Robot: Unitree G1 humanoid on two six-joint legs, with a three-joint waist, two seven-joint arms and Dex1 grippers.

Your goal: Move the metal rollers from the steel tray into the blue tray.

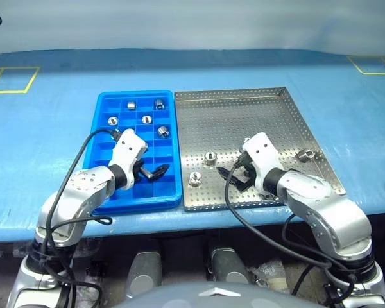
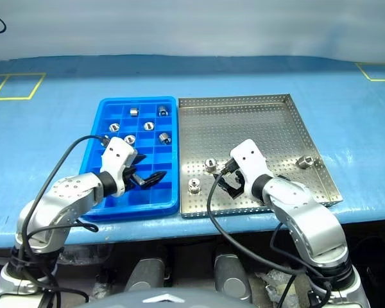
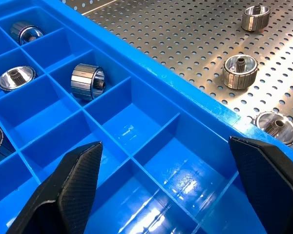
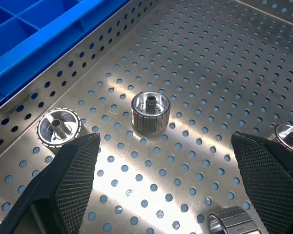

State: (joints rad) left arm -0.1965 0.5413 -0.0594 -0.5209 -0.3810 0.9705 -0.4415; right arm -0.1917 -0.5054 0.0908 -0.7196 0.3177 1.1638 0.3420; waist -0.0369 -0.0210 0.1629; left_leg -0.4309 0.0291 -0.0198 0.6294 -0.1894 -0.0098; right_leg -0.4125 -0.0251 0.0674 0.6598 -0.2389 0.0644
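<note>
Currently both end effectors stand wide and hold nothing. Left end effector [image 1: 155, 172] hovers over the near compartments of the blue tray [image 1: 106, 102], whose far cells, toward twelve o'clock, hold several metal rollers [image 1: 163, 131]. Right end effector [image 1: 234, 174] hangs above the steel tray [image 1: 244, 115], which sits just beside the blue tray at its three o'clock on the desk [image 1: 45, 141]. Loose rollers lie on the perforated floor near it.

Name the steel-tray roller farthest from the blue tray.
The metal roller by the steel tray's right rim; the other visible ones sit nearer the blue tray.
</note>
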